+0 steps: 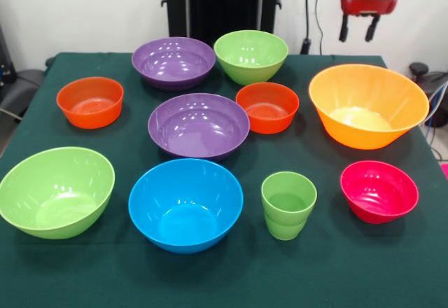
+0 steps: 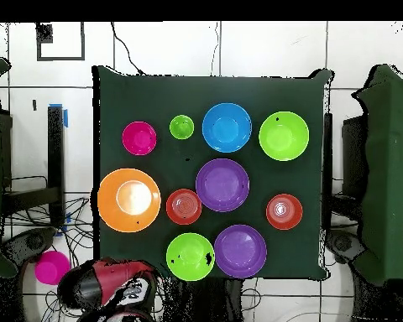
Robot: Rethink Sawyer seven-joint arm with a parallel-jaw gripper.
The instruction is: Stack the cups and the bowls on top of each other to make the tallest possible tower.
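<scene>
Pincer [image 1: 359,28] hangs spread and empty; light-green cup [image 1: 288,205] stands upright, mouth up.

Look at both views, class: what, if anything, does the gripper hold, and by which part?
Nothing. The gripper hangs open and empty above the table's far corner, clear of the large orange bowl below it.

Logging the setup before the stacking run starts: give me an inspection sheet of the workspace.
Surface: table under a dark green cloth, all items upright and apart, nothing stacked.
Job's things: large orange bowl, two purple bowls, two lime green bowls, blue bowl, two orange-red bowls, pink-red bowl, light-green cup.
Clutter: nothing seen.
Grippers: gripper raised off the table's far corner, fingers open, empty.
Cables: cables hang behind the table.
Surroundings: pink object on the floor.
</scene>
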